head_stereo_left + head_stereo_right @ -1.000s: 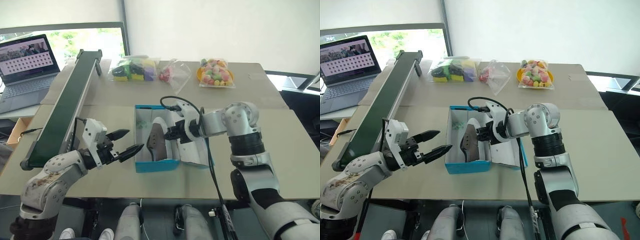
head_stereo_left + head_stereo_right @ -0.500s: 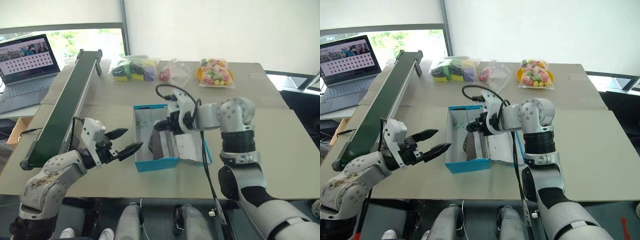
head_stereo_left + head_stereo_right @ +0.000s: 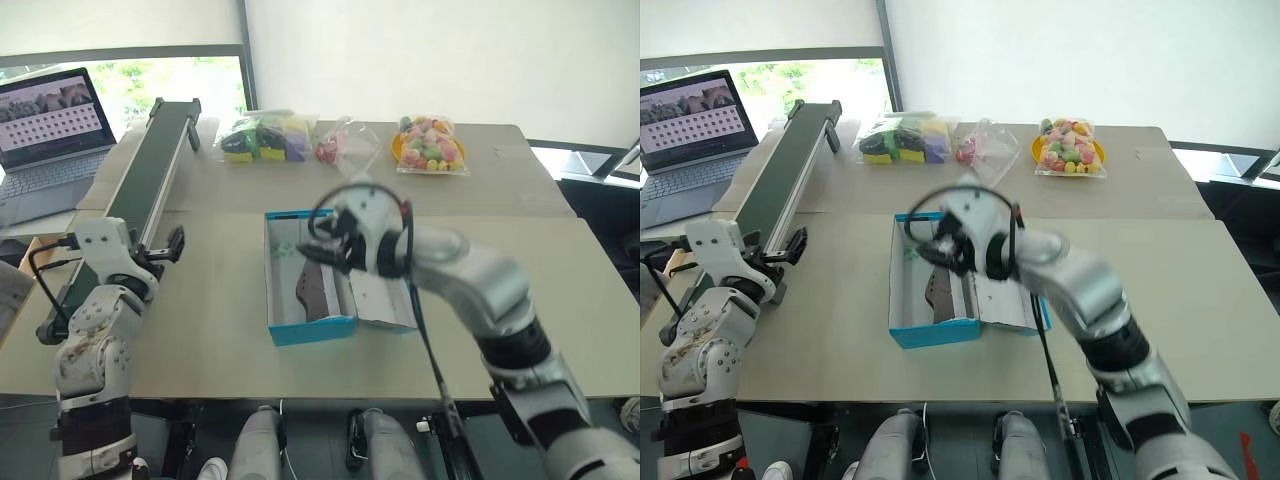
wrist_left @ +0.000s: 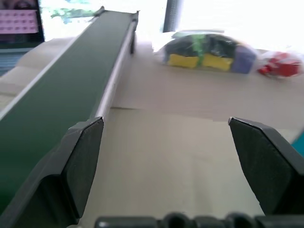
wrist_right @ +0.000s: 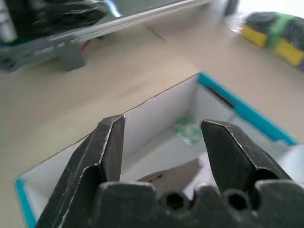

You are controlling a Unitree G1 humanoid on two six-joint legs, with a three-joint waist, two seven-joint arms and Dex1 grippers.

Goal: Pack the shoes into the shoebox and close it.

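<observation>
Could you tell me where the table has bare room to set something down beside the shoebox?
Bare table lies between the conveyor belt and the shoebox, and a wide patch right of the box runs to the table edge. The far edge is crowded by the bagged items and the sweets bag. The right gripper hangs over the box.

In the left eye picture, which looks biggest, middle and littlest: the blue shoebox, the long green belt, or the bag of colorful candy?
1. Long green belt: biggest.
2. Blue shoebox: middle.
3. Bag of colorful candy: littlest, though it lies farther from the camera, which shrinks it a little.
</observation>
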